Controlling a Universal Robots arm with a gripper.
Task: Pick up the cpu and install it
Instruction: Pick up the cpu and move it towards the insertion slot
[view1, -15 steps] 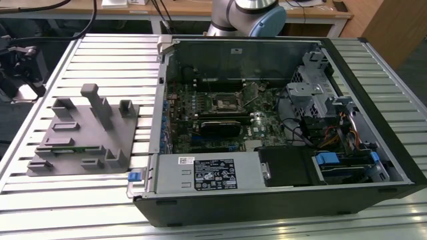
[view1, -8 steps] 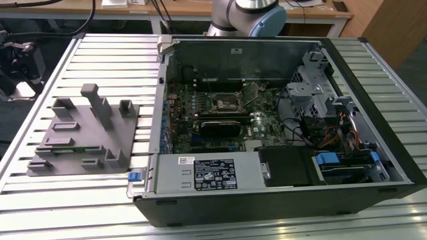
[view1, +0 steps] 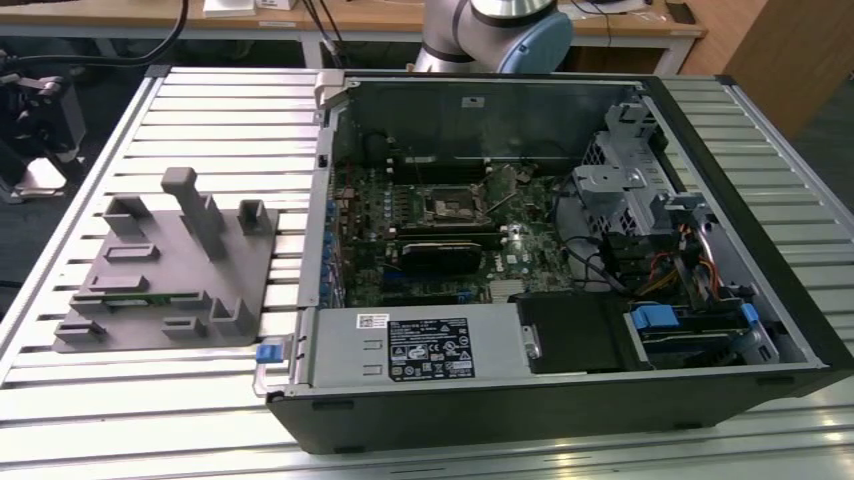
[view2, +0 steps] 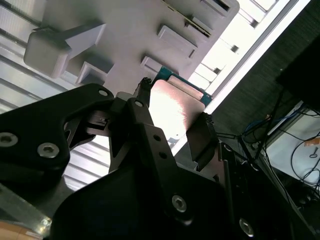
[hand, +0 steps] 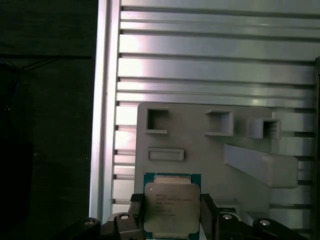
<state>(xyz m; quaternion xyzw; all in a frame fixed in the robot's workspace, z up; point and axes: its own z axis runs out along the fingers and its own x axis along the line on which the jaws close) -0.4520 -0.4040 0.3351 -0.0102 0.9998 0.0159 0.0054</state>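
Holding the cpu (hand: 171, 206): the gripper (hand: 172, 220) has its two fingers (hand: 207, 215) closed against opposite edges of the chip. The silvery lid faces the first wrist view's camera, with the green board rim showing along one side. The chip reads far larger than the pockets of the grey holder (hand: 200, 155) behind it, so I judge it lifted clear, not seated. The second wrist view agrees: the chip is pinched between the black fingers, with the holder and slatted table (hand: 210, 55) well behind.

Exterior view: the holder lies at left-centre of the frame, and the open computer case (view1: 534, 420) takes the centre and right. The dark square socket (view1: 451, 205) sits on the motherboard (view1: 387, 240), upper middle of the case, well apart from the holder. Cannot tell whether its retaining frame is open.

Step in hand (judgement): pick-up done, install not yet begun. Remaining work calls for:
- a level chip, gripped by the edges only
- orientation squared to the socket outline
- a straight descent without sliding, as socket contacts would likely bend
- attention to the case walls, which limit room
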